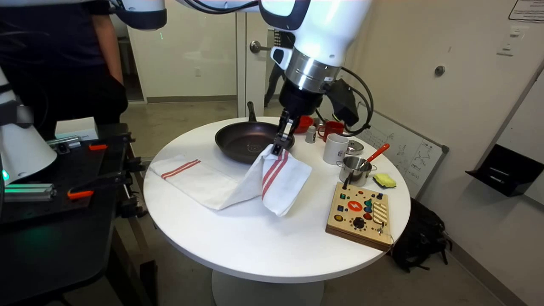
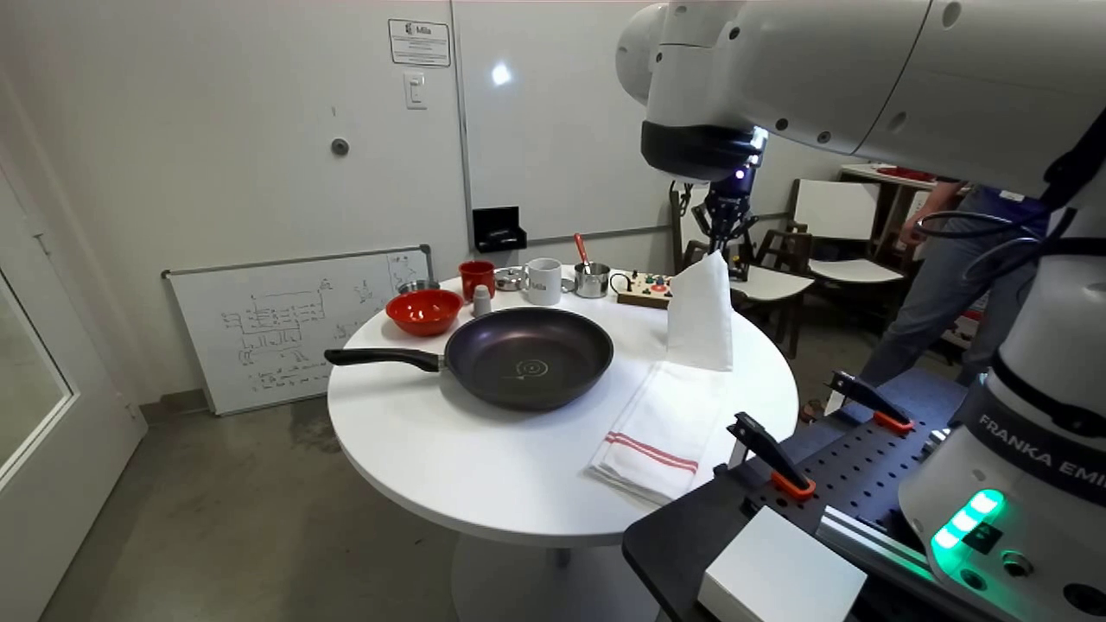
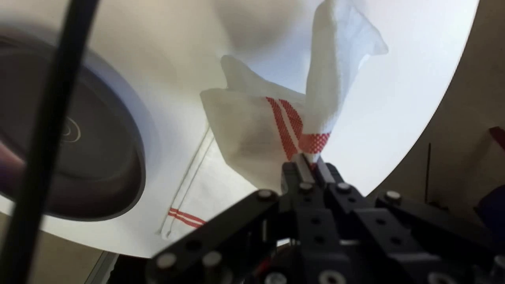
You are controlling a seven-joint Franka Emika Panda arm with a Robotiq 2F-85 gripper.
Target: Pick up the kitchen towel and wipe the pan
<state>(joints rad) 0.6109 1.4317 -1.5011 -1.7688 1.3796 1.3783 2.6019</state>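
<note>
Kitchen towel (image 1: 255,182), striped part tight between the jaws of the gripper (image 3: 311,163)

A round white desk (image 1: 250,250) stands before me, bearing the black pan (image 2: 531,376), which sits flat. Near the pan I have the striped towel (image 1: 246,187) — one striped end flat on the desk, another part raised above it. Beyond the pan sit a red bowl (image 2: 423,313), a pale shaker (image 2: 481,301), a red mug (image 2: 477,279) and a white mug (image 1: 335,149), all upright. Past those I see a metal lid (image 1: 355,148), a two-handled pot (image 1: 355,175), a yellow sponge (image 1: 384,179) and, near the edge, a wooden board (image 1: 340,227).
</note>
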